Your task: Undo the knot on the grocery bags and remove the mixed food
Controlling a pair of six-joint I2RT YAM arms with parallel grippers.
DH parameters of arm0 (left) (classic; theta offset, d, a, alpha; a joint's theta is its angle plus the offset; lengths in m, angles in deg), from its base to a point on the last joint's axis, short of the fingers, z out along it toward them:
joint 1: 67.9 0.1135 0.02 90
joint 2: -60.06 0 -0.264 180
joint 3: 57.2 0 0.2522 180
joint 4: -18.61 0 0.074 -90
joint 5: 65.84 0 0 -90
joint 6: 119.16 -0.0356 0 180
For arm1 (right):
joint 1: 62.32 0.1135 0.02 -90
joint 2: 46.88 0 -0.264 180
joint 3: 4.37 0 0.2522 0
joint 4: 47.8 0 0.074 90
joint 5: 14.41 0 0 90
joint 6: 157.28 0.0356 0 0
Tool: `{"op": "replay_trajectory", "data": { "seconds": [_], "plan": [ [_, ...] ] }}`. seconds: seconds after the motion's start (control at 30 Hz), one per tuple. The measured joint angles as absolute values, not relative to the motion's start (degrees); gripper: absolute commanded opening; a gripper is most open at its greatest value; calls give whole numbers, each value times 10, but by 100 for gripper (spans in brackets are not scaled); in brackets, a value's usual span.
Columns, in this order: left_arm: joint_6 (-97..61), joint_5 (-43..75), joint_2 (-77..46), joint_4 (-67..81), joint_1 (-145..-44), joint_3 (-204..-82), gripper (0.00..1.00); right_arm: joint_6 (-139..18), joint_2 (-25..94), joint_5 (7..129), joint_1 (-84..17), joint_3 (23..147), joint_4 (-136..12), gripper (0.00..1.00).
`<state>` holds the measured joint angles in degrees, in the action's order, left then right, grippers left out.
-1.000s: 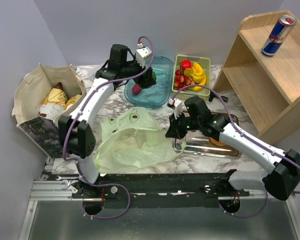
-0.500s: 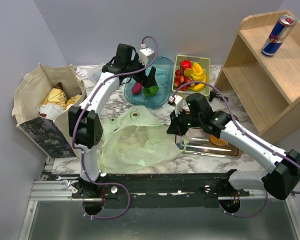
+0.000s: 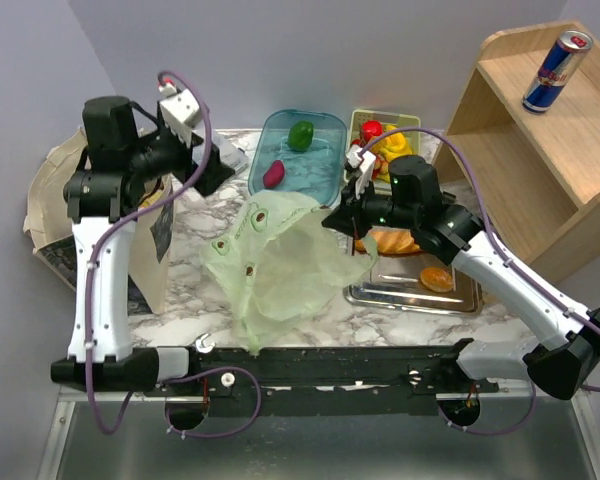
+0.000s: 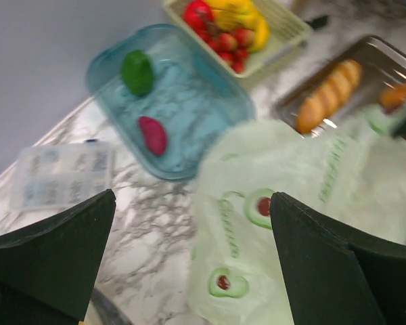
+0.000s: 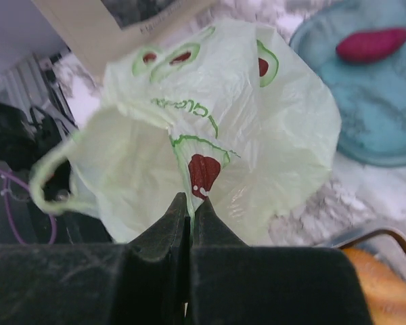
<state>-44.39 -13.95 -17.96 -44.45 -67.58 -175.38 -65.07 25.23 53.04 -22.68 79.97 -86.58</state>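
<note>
Left end effector [image 3: 218, 168] withdrew, leaving pepper [image 3: 300, 134] in tray [image 3: 325, 165].

Plain pale lilac walls [image 3: 400, 50] behind the far edge, white-grey marbled tabletop [image 3: 400, 322], light wooden shelf unit [image 3: 540, 160] at its right edge, soft even light

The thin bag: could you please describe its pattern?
The bag is pale green with avocado prints, clearest from the right wrist.

The thin pale green bag [image 5: 271, 128] carries avocado prints with dark red stones; the counter [image 3: 400, 328] is white with grey marble veins.
</note>
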Motion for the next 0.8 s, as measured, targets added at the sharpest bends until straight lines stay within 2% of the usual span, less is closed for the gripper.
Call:
{"op": "replay_trajectory", "data": {
  "seconds": [0.17, 0.47, 0.6, 0.8],
  "plan": [
    [-528, -243, -91, -477, -719, -1642, 99, -688, 252, 476, -228, 845, -833, 1],
    [-693, -210, -111, -448, -825, -1469, 99, -925, 223, 394, -225, 841, -909, 1],
    [-754, -205, -99, -446, -862, -1439, 98, -990, 192, 390, -221, 837, -947, 1],
    [-817, -199, -39, -399, -898, -1438, 98, -1005, 177, 377, -218, 811, -964, 1]
  ]
}}
